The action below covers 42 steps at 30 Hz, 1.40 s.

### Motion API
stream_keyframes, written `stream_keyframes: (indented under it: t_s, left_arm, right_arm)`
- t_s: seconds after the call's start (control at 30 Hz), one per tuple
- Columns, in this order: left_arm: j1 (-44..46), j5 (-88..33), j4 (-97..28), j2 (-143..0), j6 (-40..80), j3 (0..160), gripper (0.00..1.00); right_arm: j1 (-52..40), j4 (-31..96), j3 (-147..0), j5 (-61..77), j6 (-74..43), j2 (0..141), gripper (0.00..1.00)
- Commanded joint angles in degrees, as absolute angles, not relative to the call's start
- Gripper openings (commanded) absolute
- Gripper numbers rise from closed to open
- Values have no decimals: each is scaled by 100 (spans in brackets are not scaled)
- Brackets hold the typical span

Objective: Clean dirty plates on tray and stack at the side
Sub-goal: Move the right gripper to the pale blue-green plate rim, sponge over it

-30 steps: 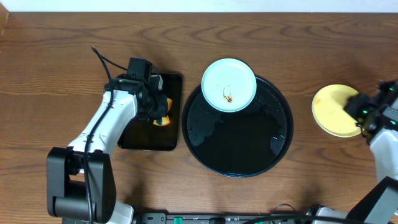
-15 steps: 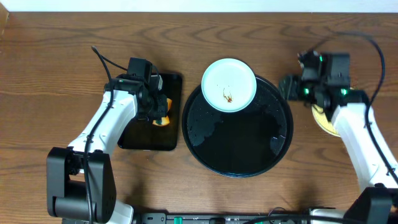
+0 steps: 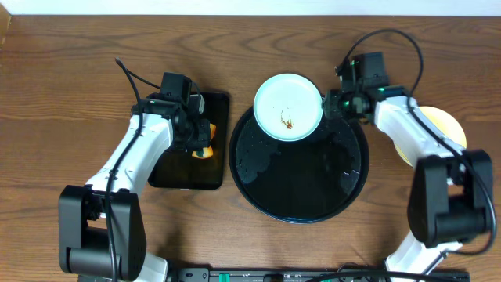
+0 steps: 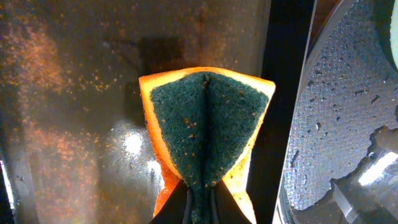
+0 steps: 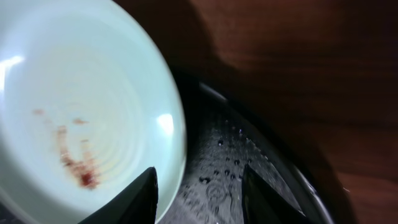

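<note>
Right pincer (image 3: 333,104) swung from yellow plate (image 3: 448,125) to smeared mint plate (image 3: 288,106) on tray (image 3: 297,205): open, rim between its jaws, no grip. Left pincer (image 4: 200,200) pinched sponge (image 4: 205,121). Yellow plate sat aside on table behind right pincer; mint unwashed.

left arm (image 3: 133,157), right arm (image 3: 407,129): white link shells, black joints, bulky black bases. thin black cable (image 3: 391,35) loops off each wrist. small green lights on right wrist housing. left pincer (image 4: 199,208), right pincer (image 5: 202,196): black fingers.
</note>
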<state>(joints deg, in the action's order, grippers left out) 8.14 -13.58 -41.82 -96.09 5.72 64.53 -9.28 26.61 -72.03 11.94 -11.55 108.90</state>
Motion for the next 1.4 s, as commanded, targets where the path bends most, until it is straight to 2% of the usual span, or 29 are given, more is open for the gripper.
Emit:
stream_keyframes:
  t_s: [0.0, 0.17, 0.23, 0.3, 0.37, 0.47, 0.53, 0.83, 1.0, 1.27, 1.37]
  left_arm:
    - [819, -1343, -4198, -9581, 497, 6506, 8]
    - [819, -1343, -4198, -9581, 497, 6504, 8]
    - [819, -1345, -4202, -9581, 497, 6504, 8]
    - [819, -1345, -4219, -9581, 497, 6499, 8]
    - [819, -1345, -4239, -9581, 497, 6499, 8]
    - [819, -1345, -4248, -9581, 497, 6499, 8]
    - [819, -1345, -4265, -9581, 497, 6499, 8]
    - [819, -1352, -4366, -9581, 502, 6499, 8]
    - [895, -1868, -4364, -9581, 495, 6499, 8]
    - [1879, -2259, -3795, -9581, 502, 6501, 7]
    - [2263, -2252, -3417, -9581, 965, 6501, 8]
  right_arm:
    - [-1037, 2471, -7203, 1151, -1505, 11153, 41]
    - [-1160, 2309, -7201, 1293, -1544, 11336, 40]
    - [-1194, 2416, -7199, 1291, -1542, 11349, 26]
    - [-1219, 2550, -7192, 1291, -1544, 11356, 16]
    - [-1234, 2689, -7181, 1288, -1544, 11356, 10]
    - [-1245, 2919, -7181, 1286, -1542, 11356, 9]
    - [-1245, 2993, -7153, 1262, -1542, 11356, 2]
    - [-1245, 3743, -7137, 1205, -1544, 11356, 1]
    - [-1247, 4368, -7137, 1203, -1544, 11356, 1]
    - [-1424, 4919, -7137, 1203, -1542, 11356, 1]
    - [-1544, 5004, -7137, 1203, -1542, 11356, 1]
